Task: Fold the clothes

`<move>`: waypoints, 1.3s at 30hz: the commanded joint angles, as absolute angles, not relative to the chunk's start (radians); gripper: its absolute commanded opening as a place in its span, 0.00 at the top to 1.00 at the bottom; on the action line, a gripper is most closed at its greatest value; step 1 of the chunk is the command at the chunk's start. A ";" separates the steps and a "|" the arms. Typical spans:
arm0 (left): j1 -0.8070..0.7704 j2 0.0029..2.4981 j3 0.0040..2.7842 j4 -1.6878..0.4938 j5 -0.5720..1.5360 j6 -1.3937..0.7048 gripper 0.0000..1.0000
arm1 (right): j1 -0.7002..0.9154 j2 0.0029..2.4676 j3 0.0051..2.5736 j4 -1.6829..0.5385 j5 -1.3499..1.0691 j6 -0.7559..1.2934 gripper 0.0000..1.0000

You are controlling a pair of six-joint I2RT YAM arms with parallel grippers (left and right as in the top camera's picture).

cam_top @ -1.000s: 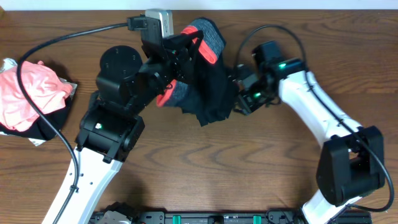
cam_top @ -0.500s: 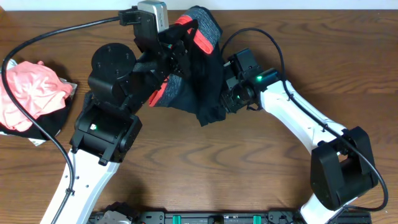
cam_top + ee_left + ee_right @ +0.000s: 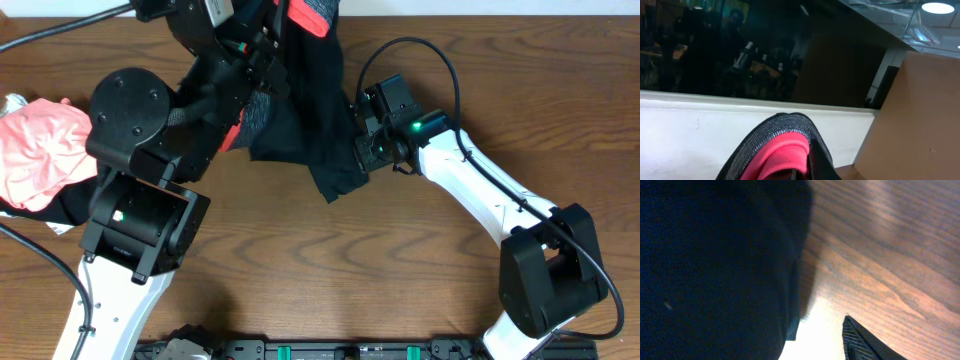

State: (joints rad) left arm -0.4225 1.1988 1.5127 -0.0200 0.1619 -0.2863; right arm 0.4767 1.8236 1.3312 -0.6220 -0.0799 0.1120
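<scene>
The clothes are black leggings [image 3: 312, 120] with a grey waistband edged in coral [image 3: 312, 14]. They hang from my left gripper [image 3: 284, 22], which is raised high over the table's far edge and shut on the waistband. In the left wrist view the grey and coral band [image 3: 782, 150] bulges just above the left gripper [image 3: 801, 175]. My right gripper [image 3: 361, 150] is at the right edge of the hanging black cloth. In the right wrist view the black cloth [image 3: 715, 265] fills the left. One finger [image 3: 865, 341] shows at the right with a bright gap beside it, and the other finger is hidden.
A bundle of pink and black garments [image 3: 40, 160] lies at the table's left edge. The bare wooden table [image 3: 350, 270] stretches across the front. The left arm's black cable [image 3: 60, 35] runs over the far left, and the right arm's cable [image 3: 440, 60] loops above that arm.
My left arm has risen and swung toward the far edge, lifting the leggings so they hang longer. My right gripper moved left to the cloth's edge and then held still.
</scene>
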 commanded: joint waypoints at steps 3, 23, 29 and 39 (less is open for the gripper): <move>-0.420 1.188 1.546 -0.006 0.144 -0.262 0.94 | 0.488 1.805 1.324 -0.596 -0.099 0.146 0.45; -0.420 1.186 1.546 -0.009 0.144 -0.258 0.94 | 0.574 1.835 1.323 -0.536 0.028 0.221 0.99; -0.419 1.190 1.545 -0.134 0.065 -0.136 0.94 | 0.470 1.800 1.331 -0.565 0.214 0.201 0.99; -0.380 1.351 1.545 -0.184 0.051 -0.033 0.94 | -0.023 1.644 1.559 -0.691 0.209 0.153 0.99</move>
